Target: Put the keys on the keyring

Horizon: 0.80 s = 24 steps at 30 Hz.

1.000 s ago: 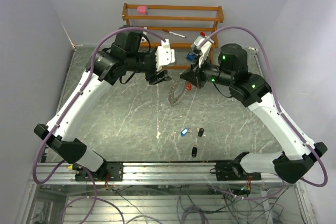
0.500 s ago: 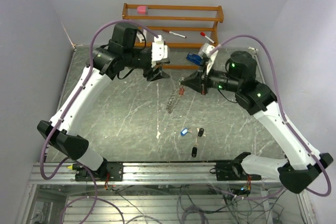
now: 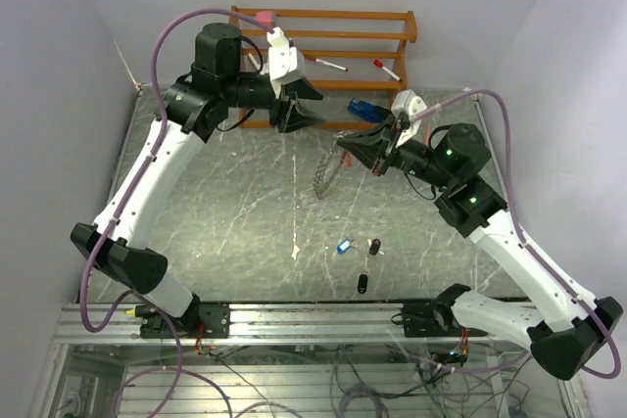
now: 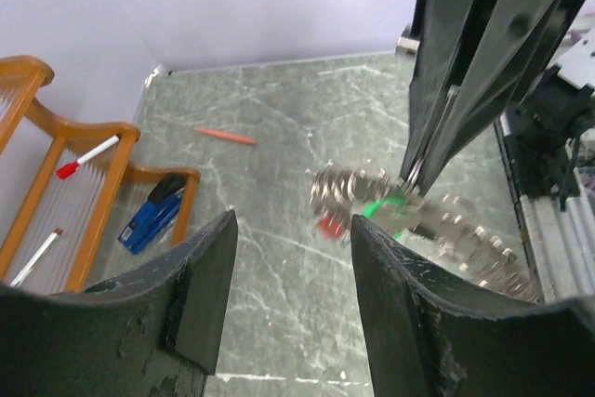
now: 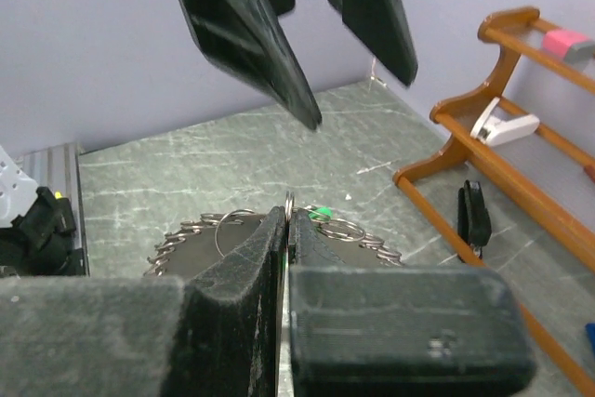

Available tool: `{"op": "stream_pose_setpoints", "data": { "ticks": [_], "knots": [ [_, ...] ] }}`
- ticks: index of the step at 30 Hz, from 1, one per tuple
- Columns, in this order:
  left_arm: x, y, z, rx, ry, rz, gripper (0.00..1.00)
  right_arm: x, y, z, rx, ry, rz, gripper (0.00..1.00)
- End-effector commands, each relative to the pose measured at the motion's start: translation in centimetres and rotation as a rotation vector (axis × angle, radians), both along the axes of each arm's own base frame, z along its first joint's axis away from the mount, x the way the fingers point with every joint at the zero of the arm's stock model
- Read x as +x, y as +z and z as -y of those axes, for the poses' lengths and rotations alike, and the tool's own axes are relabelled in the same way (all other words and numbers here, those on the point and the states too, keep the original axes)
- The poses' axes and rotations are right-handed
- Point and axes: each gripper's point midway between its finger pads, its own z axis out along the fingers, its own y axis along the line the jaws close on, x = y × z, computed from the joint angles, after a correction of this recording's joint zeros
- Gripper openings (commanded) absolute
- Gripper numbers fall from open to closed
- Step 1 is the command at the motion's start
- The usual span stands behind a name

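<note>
The keyring (image 3: 325, 175), a large silvery ring with a jagged rim, hangs above the table from my right gripper (image 3: 347, 150), which is shut on its top edge (image 5: 290, 200). A red tag (image 4: 327, 226) and a green key head (image 4: 383, 211) show on the ring. My left gripper (image 3: 299, 122) hovers open and empty just behind and left of the ring, the ring showing beyond its fingers (image 4: 200, 295). A blue key (image 3: 343, 246) and two black keys (image 3: 375, 246) (image 3: 362, 283) lie on the table in front.
A wooden rack (image 3: 323, 36) stands at the back wall with a pink eraser (image 3: 265, 18) and red-capped markers (image 3: 385, 68). A blue stapler (image 3: 360, 107) lies in front of the rack. A red pen (image 4: 225, 136) lies on the table.
My left gripper has drawn back and up toward the rack. The right arm has swung outward, still holding the ring, which hangs at about the same spot.
</note>
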Motion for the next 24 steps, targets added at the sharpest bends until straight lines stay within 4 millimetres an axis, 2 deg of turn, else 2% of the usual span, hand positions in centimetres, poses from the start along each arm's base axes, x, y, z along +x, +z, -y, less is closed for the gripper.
{"op": "stream_pose_setpoints", "data": {
  "ticks": [1, 4, 6, 14, 20, 24],
  "knots": [
    [-0.7, 3.8, 0.3, -0.115, -0.061, -0.027, 0.62, -0.1, 4.5, 0.8, 0.181, -0.038, 0.149, 0.00],
    [-1.2, 5.5, 0.3, -0.171, -0.104, -0.058, 0.62, -0.1, 4.8, 0.7, 0.207, -0.039, 0.166, 0.00],
    [-1.3, 5.6, 0.4, -0.182, -0.123, -0.074, 0.61, 0.1, 4.6, 0.5, 0.205, -0.035, 0.164, 0.00],
    [-1.4, 3.8, 0.8, -0.175, -0.136, -0.144, 0.59, 0.2, 4.9, 0.1, 0.201, -0.019, 0.166, 0.00],
    [-2.7, 3.2, 1.6, -0.179, -0.199, -0.201, 0.59, 0.2, 5.1, -0.1, 0.201, -0.009, 0.167, 0.00],
    [-3.4, 2.4, 2.1, -0.157, -0.221, -0.216, 0.55, 0.5, 5.0, -0.3, 0.189, -0.017, 0.165, 0.00]
  ]
}}
